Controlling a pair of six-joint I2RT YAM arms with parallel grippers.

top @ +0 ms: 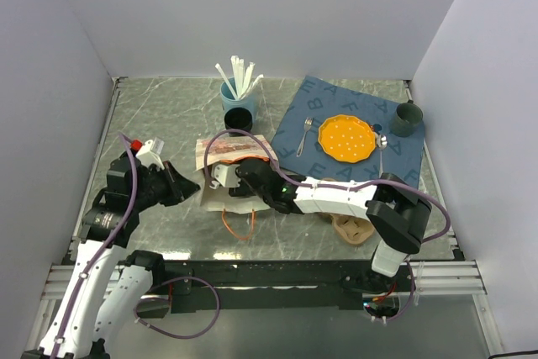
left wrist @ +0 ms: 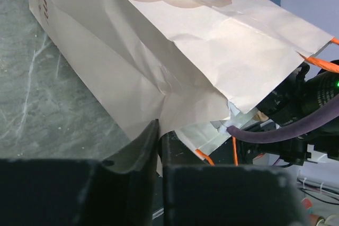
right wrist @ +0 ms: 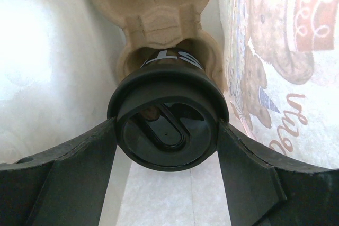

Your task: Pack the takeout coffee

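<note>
The takeout coffee (right wrist: 167, 125), a black cup with a black lid, sits with its base in a brown cardboard carrier (right wrist: 159, 9) inside the paper bag (right wrist: 47, 51). My right gripper (right wrist: 167, 130) is shut on it, one finger pressing each side of the lid. From above, the right gripper (top: 252, 181) reaches into the mouth of the lying bag (top: 231, 150), which hides the cup. My left gripper (left wrist: 158, 136) is shut on the bag's (left wrist: 185, 41) lower edge, with paper pinched between its fingers (left wrist: 140, 149). Seen from above, the left gripper (top: 192, 184) is at the bag's left side.
Behind the bag stand a light-blue straw cup (top: 237, 94) and a lidless black cup (top: 239, 118). A blue mat (top: 353, 107) at the right carries an orange plate (top: 346, 138), fork (top: 304, 136), spoon (top: 381, 145) and grey-green mug (top: 407, 118). Another cardboard piece (top: 353, 226) lies under the right arm.
</note>
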